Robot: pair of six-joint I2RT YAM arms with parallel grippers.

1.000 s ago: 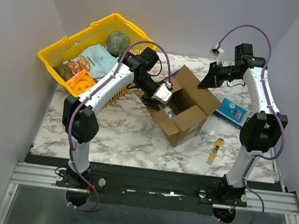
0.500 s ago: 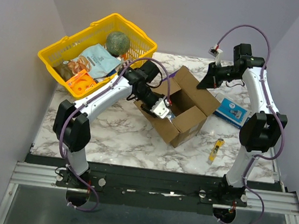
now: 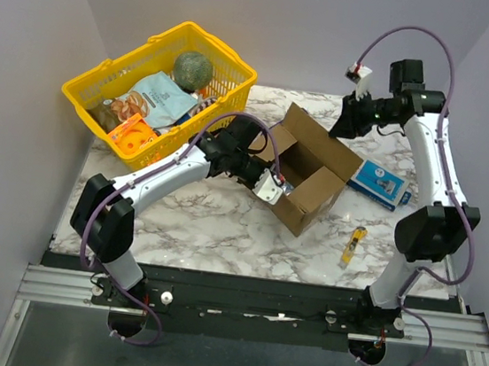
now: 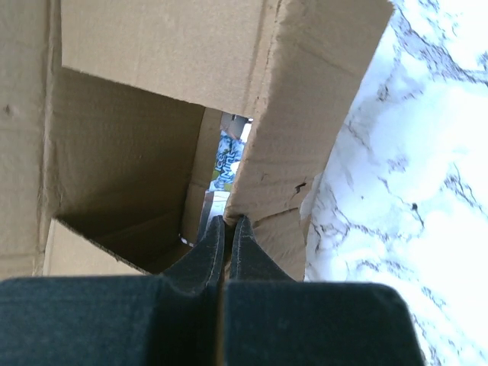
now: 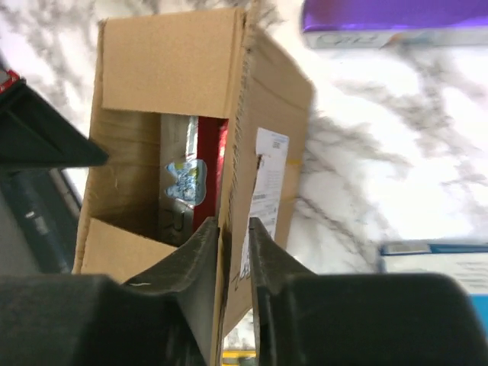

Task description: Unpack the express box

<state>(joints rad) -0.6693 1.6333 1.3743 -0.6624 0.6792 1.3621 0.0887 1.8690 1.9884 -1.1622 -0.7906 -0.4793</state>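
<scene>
The express box is a brown carton with its flaps open, standing mid-table. My left gripper is at its near-left side. In the left wrist view, the left gripper is shut, pinching the edge of a cardboard flap. My right gripper hovers over the far right flap. In the right wrist view, the right gripper is open and its fingers stand either side of the labelled wall, with a gap showing. A red and silver packet lies inside the box.
A yellow basket holding several goods stands at the back left. Right of the carton lie a blue and white box and a yellow cutter. A slim purple box lies beyond the carton.
The left arm has swung toward the near-left side of the carton, and its gripper has closed on the flap edge. The right gripper has opened and drawn back and up from the far flap.
</scene>
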